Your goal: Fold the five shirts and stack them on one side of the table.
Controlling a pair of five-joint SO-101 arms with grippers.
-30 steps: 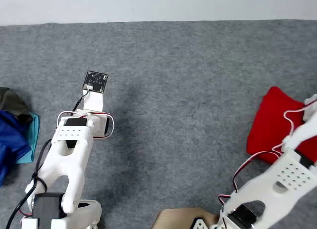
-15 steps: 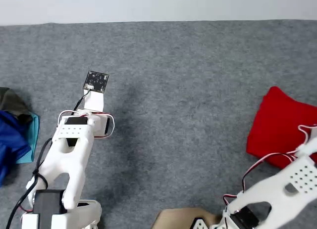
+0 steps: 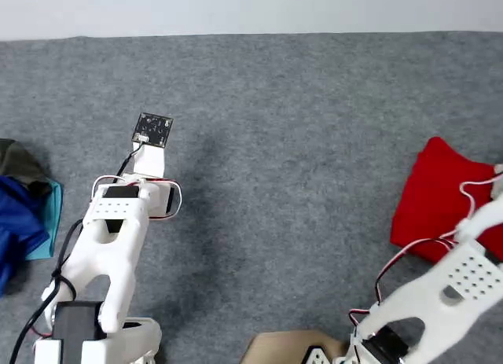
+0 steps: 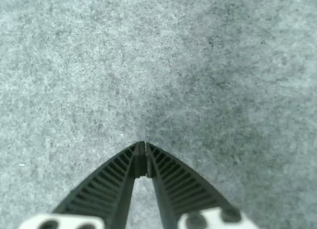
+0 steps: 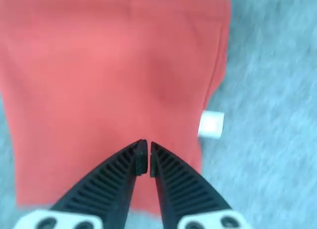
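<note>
One red shirt [image 3: 431, 193] lies folded at the right edge of the table [image 3: 299, 144], most likely as the start of the stack, while a heap of unfolded shirts [image 3: 20, 215] waits at the left edge. The right fingers [image 5: 111, 177] are pressed together with nothing in them just over the red shirt, maybe done with it, and the left fingers [image 4: 116, 175] are pressed together too, empty, over bare table. Since half a second ago the right arm [image 3: 464, 281] has slid a little up and left in the high view, and the left arm [image 3: 110, 238] has stayed put.
</note>
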